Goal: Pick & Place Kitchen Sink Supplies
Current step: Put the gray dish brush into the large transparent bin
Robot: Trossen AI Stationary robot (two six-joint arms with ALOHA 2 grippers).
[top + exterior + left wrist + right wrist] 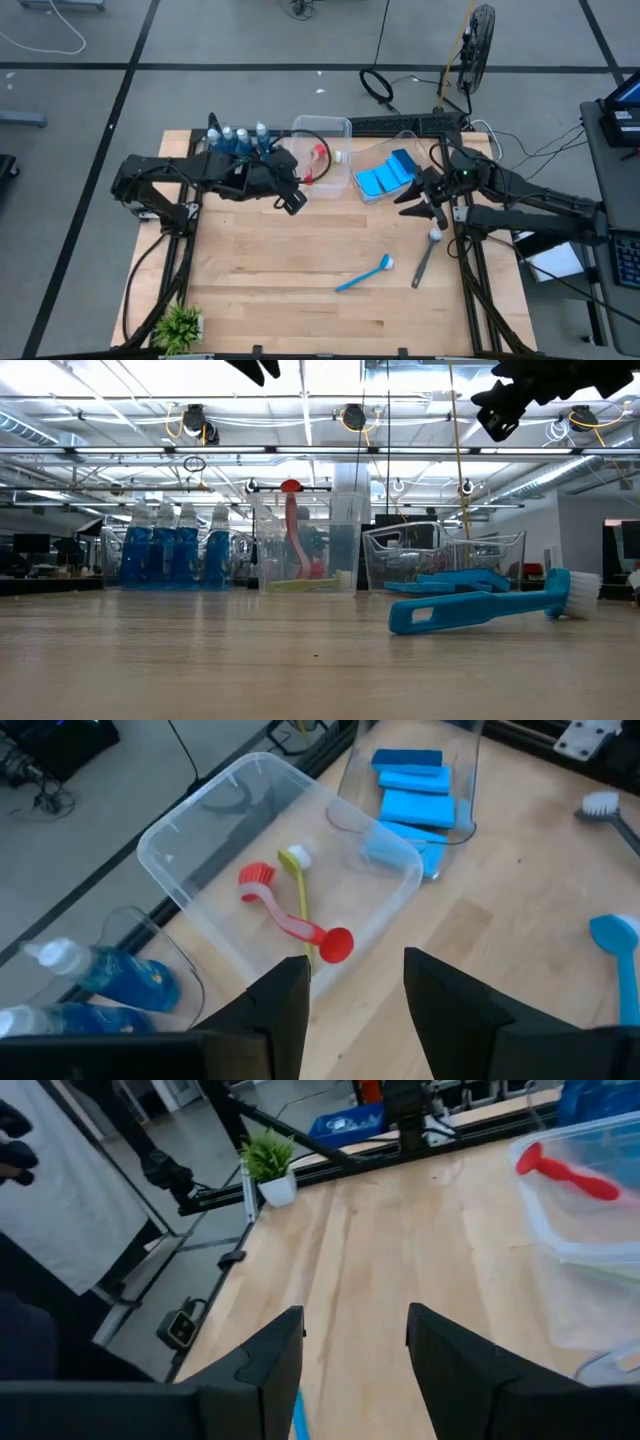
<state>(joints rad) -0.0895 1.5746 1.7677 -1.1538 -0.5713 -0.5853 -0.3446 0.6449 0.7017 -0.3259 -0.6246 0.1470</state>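
Note:
Two dish brushes lie flat on the wooden table: a blue one (362, 274) (480, 610) and a grey one (427, 255). A red brush (295, 925) and a yellow-green brush (300, 890) lie inside the middle clear tub (322, 150). Blue sponges (385, 178) (415, 790) are stacked in the right tub. Bottles of blue liquid (240, 140) (170, 550) stand in the left tub. My left gripper (292, 200) (355, 990) hovers open and empty above the near side of the middle tub. My right gripper (420, 205) (355, 1340) hangs open and empty near the sponge tub.
A small green plant (180, 325) (265, 1155) stands at the near left corner. The three tubs line the table's far edge. Bare wood (280, 260) spreads across the middle and near side. Cables and a fan (475, 45) lie beyond the far edge.

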